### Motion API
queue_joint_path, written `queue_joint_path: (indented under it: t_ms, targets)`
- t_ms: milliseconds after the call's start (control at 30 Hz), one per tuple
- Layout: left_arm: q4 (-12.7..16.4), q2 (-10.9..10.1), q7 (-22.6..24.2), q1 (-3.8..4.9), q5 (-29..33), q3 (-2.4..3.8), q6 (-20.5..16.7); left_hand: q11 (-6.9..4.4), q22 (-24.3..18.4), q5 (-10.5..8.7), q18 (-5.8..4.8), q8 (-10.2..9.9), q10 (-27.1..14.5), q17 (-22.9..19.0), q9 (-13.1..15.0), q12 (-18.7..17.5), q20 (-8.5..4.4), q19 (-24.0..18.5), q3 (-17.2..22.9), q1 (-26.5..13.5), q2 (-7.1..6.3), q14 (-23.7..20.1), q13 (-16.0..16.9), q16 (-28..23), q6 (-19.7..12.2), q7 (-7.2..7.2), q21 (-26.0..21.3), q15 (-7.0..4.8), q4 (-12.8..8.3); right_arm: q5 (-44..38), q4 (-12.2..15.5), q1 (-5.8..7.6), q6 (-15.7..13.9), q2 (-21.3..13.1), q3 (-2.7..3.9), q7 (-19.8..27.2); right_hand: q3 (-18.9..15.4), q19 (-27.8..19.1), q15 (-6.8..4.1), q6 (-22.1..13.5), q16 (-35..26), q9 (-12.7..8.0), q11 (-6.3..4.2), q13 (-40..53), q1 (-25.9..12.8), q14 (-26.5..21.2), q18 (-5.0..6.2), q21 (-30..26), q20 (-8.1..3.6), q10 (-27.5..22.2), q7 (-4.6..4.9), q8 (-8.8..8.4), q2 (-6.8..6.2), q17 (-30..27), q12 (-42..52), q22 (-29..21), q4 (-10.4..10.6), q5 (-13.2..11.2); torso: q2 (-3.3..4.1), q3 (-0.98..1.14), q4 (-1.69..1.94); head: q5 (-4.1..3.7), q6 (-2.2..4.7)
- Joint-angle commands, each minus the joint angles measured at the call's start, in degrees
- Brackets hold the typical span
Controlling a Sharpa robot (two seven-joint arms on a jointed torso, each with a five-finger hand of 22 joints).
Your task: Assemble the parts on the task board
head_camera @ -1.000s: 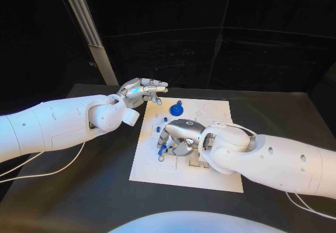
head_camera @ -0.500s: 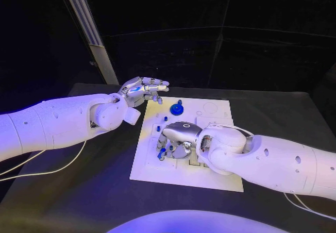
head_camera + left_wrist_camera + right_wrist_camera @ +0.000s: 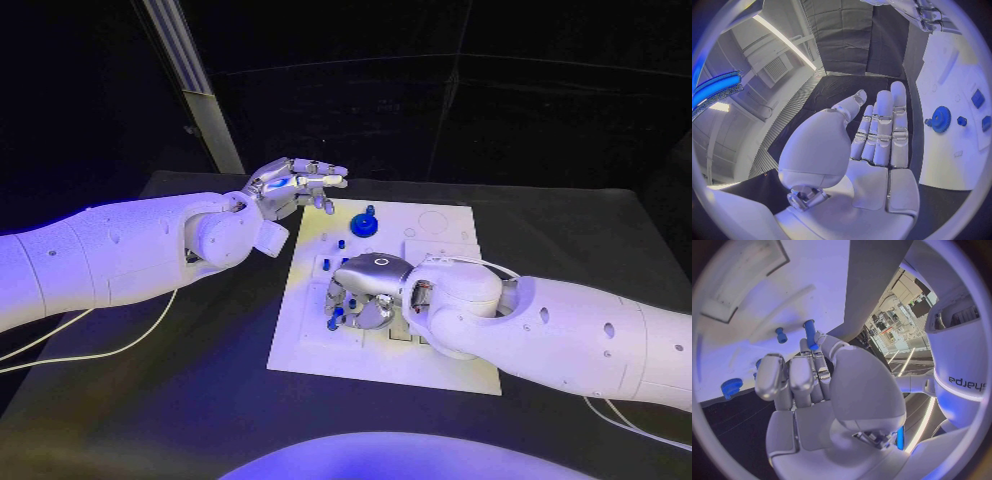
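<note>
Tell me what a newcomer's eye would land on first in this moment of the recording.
Probably the right hand, low over the middle of the white task board, with a blue peg at its fingertips. Next, the left hand, raised off the board's far left corner, fingers straight and holding nothing. A blue gear sits on the board's far end, between the two hands.

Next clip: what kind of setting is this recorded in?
Probably a robot lab or demo booth: a black table with dark curtain panels behind it, a white task board carrying small blue parts such as a gear, and two white robot arms working over it.
</note>
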Motion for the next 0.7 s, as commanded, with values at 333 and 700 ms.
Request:
queue_joint_path:
  t_ms: [333, 700]
  targets:
    - [0.03, -0.03, 0.07, 0.11, 0.25, 0.04, 0.77, 0.06, -0.06, 0.17, 0.39, 0.25, -0.47, -0.08, 0.06, 0.29, 0.49, 0.05, -0.2, -0.08, 0.6, -0.32, 0.09, 0.26, -0.37, 0.03, -0.19, -0.04, -0.11, -5.58, 0.29, 0.07, 1.83, 0.43, -0.77, -1.83, 0.37, -0.07, 0.02, 0.01, 0.11, -0.06, -0.12, 0.06, 0.15, 0.48, -1.06, 0.13, 0.15, 0.66, 0.42, -0.23, 0.29, -0.02, 0.25, -0.09, -0.08, 0.26, 0.02, 0.04, -0.04, 0.07, 0.05]
    - [-0.07, -0.03, -0.05, 0.11, 0.24, 0.04, 0.85, 0.06, -0.09, 0.18, 0.4, 0.32, -0.53, -0.12, 0.06, 0.33, 0.5, 0.03, -0.23, -0.02, 0.64, -0.37, 0.09, 0.29, -0.44, 0.03, -0.22, -0.04, -0.15, -7.75, 0.94, 0.07, 0.89, 1.25, -1.69, -1.7, 0.36, -0.34, 0.1, -0.34, -0.12, -0.15, -0.01, 0.03, -0.24, 0.32, -0.98, -0.05, 0.23, 0.36, 0.5, -0.46, 0.03, -0.42, -0.13, -0.34, -0.12, 0.29, 0.0, 0.02, -0.01, 0.1, -0.2]
